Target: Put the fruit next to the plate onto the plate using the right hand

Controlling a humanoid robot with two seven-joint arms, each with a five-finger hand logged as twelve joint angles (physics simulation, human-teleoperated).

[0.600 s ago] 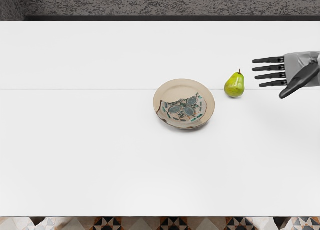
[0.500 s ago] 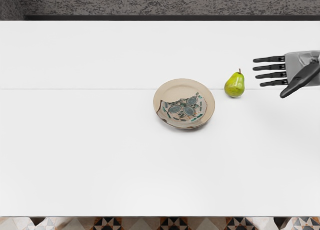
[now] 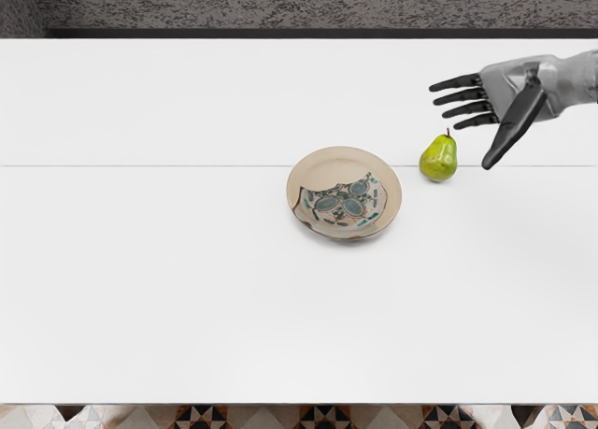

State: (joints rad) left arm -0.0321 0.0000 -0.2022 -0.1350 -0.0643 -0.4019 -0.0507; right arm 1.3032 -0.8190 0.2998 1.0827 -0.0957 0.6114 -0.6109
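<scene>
A green pear [image 3: 438,158] stands upright on the white table [image 3: 187,289], just right of a tan plate [image 3: 344,193] with a blue-green pattern. The plate holds nothing. My right hand [image 3: 475,121] comes in from the right edge and hovers above and to the right of the pear. Its dark fingers [image 3: 458,97] are spread and point left, the thumb angled down toward the table. The hand holds nothing and does not touch the pear. No left arm shows.
A thin seam [image 3: 140,165] runs across the table at the pear's height. A dark speckled wall [image 3: 280,4] bounds the far edge. A patterned floor [image 3: 327,417] shows past the near edge.
The right hand has moved left and slightly up, closing most of the gap to the pear. Pear and plate have not moved.
</scene>
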